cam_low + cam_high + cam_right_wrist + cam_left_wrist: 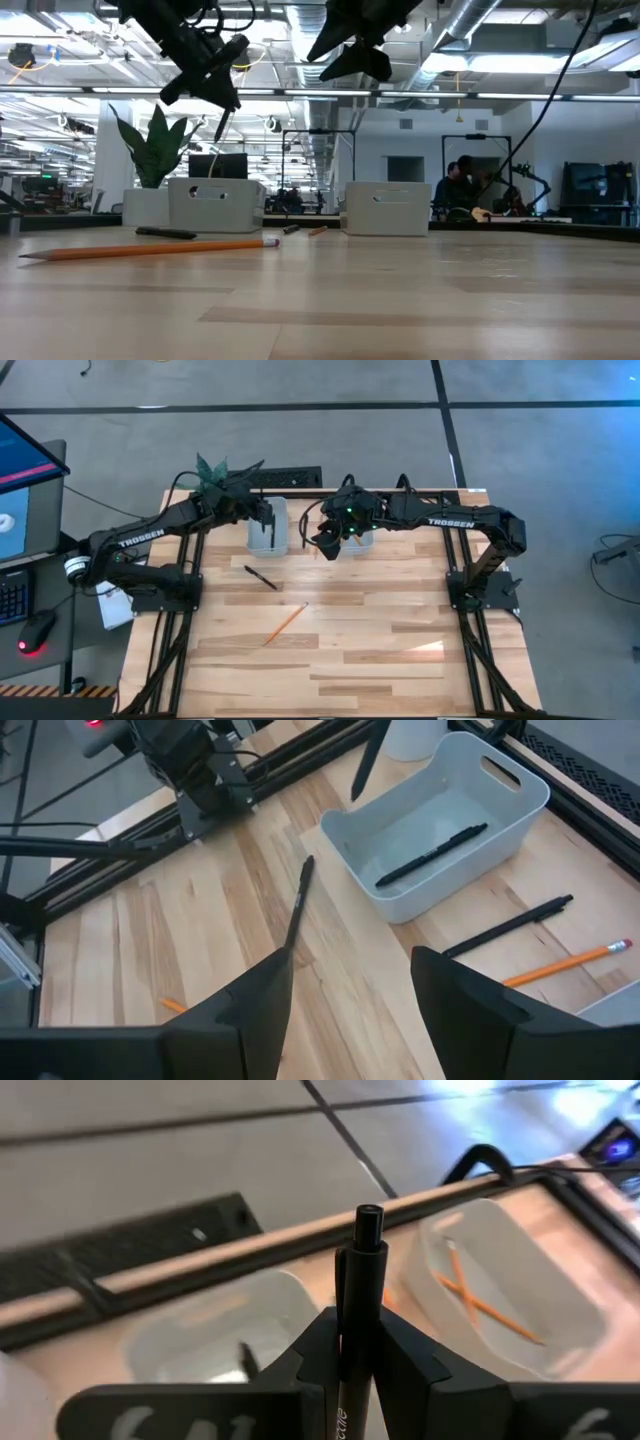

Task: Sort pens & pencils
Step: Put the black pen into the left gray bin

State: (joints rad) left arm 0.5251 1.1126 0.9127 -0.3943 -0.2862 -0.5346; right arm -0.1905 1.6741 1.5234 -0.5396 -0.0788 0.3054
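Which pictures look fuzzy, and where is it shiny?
Left wrist view: the pen in the left hand is sharp, while both bins behind it are fuzzy. Low view: the nearest table boards look soft. High view: a bright patch of glare sits on the table's near right part.
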